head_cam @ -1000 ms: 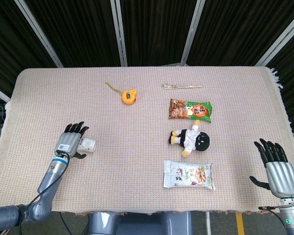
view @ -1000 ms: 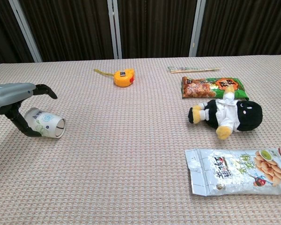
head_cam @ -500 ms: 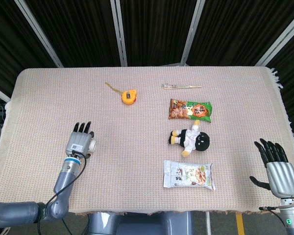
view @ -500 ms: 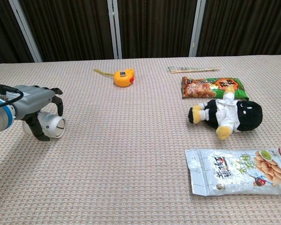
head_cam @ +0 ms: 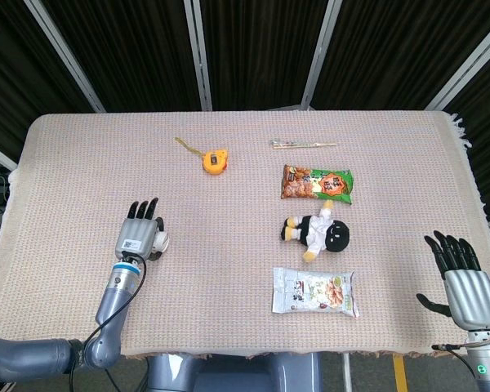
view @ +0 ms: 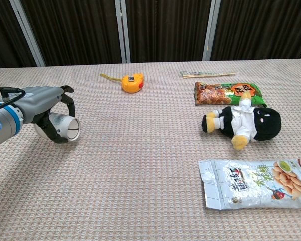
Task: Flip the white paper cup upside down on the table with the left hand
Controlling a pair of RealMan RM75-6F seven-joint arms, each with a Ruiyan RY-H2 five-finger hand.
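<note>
2 hands and 6 loose items on a beige woven table cover (head_cam: 229, 237).

Head view:
- left hand (head_cam: 139, 238), near the table's left front, back of the palm facing up, fingers wrapped over the white paper cup (head_cam: 160, 242); only a sliver of cup shows at the hand's right edge.
- right hand (head_cam: 461, 282), over the table's right front corner, fingers apart and pointing away from the robot, holding nothing.
- orange tape measure (head_cam: 215, 160) with a short yellow tail, far centre-left.
- chopsticks (head_cam: 303, 144) in a wrapper, far centre, lying crosswise.
- green and orange snack bag (head_cam: 316, 183), just nearer than the chopsticks.
- plush doll (head_cam: 317, 232), black head, white body, yellow feet, lying on its side just below that bag.
- white snack bag (head_cam: 314, 292), flat, nearest the front edge.

Chest view:
- left hand (view: 49, 106) clasps the white paper cup (view: 63, 126) on its side, open mouth facing right; the cup appears lifted slightly off the cloth, though this is hard to judge.
- orange tape measure (view: 132, 83), chopsticks (view: 208, 75), green and orange snack bag (view: 227, 93), plush doll (view: 243, 122), white snack bag (view: 253, 183), all well apart from the cup.
</note>
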